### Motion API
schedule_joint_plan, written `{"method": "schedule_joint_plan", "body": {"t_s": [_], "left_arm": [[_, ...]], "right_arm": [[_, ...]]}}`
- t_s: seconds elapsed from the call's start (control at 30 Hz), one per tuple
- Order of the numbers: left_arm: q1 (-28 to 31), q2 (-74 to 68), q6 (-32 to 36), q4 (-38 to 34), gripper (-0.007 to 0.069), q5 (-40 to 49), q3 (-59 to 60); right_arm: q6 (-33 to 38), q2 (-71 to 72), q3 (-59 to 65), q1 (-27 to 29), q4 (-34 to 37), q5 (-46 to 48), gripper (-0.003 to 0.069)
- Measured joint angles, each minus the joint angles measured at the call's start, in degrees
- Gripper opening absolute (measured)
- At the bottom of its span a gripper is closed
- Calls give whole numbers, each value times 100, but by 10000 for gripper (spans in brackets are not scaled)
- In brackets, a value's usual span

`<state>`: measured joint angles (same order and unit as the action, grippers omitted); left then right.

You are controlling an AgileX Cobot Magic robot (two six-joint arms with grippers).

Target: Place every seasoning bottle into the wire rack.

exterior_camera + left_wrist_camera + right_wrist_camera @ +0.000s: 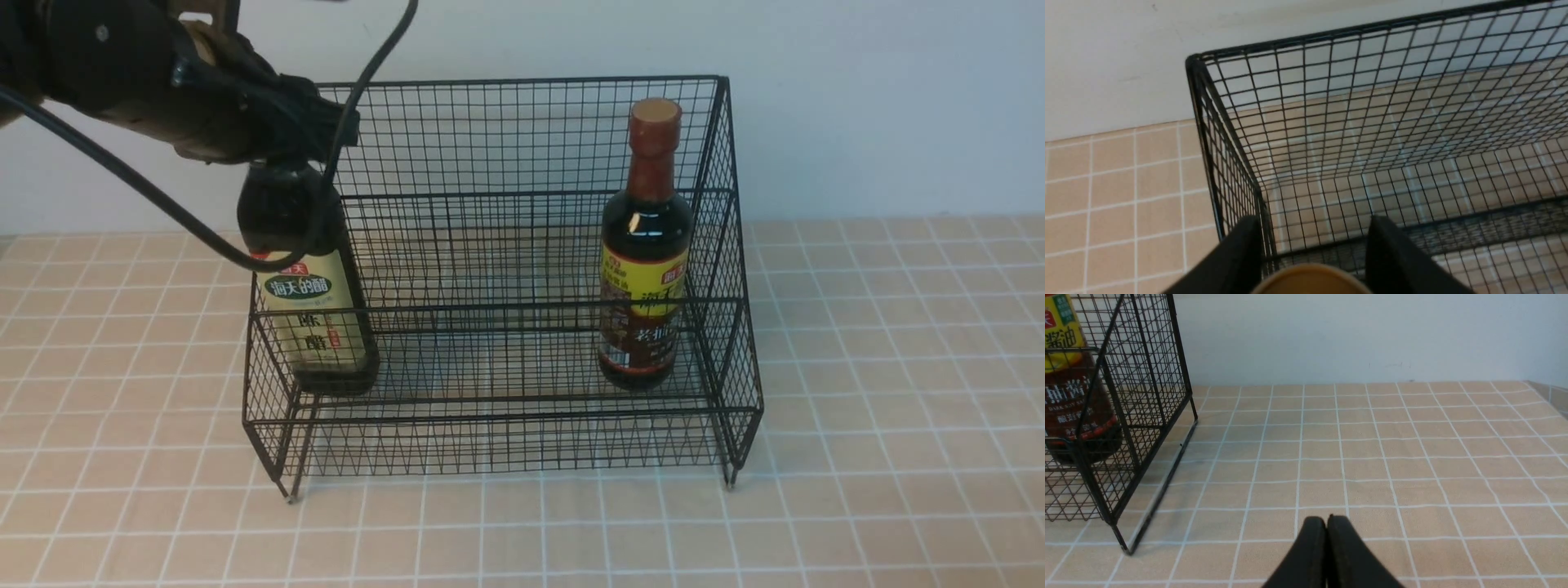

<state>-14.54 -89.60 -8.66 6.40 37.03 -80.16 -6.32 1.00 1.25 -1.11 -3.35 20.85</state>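
Front view, round bottle [643,278] upright, neck up

In the front view, the wire rack [490,415] stands upright on the surface [882,506], across the middle of the frame. The squarish bottle [322,327] sits inside the rack at its left end; the round bottle [645,269] stands inside near its right end. The wall [882,106] rises behind, along the frame's top.

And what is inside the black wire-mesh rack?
Two dark-liquid bottles: one with beige-green label, one with yellow-red label. The first one's cap is covered by the left arm.
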Motion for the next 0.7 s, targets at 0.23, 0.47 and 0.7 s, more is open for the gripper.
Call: {"method": "schedule_joint_plan", "body": {"t_s": [0.23,0.47,0.7], "left_arm": [[0,-6,-18,-13,311,32,-6],[0,164,21,-37,547,395,-38],[0,1212,25,-1,542,415,-50]], "right_arm": [[0,0,0,0,0,0,-15],[0,0,0,0,0,0,-15],[0,0,0,0,0,0,-15]]}}
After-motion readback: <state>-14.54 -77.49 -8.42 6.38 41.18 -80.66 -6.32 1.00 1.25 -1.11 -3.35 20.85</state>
